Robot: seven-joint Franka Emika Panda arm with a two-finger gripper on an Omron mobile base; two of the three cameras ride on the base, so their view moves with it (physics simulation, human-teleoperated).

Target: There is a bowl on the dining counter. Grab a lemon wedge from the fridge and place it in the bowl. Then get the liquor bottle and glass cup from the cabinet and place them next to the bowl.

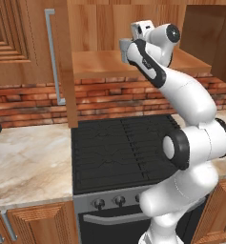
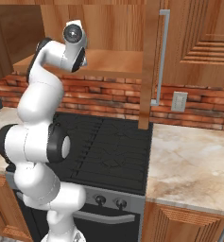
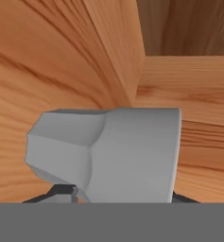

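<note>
Above black stove (image 1: 121, 150), open wooden cabinet (image 1: 133, 64)

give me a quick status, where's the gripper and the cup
Gripper up inside the open cabinet, shut on the grey cup. Cup off the shelf, near the middle of the cabinet. Stove below.

A black stove (image 1: 121, 152) sat between marble counters (image 1: 24, 159), control knobs (image 1: 118, 200) along its front. Red brick backsplash (image 2: 108, 101) ran behind. A white wall outlet (image 2: 179, 101) was mounted above the right-hand counter.
</note>
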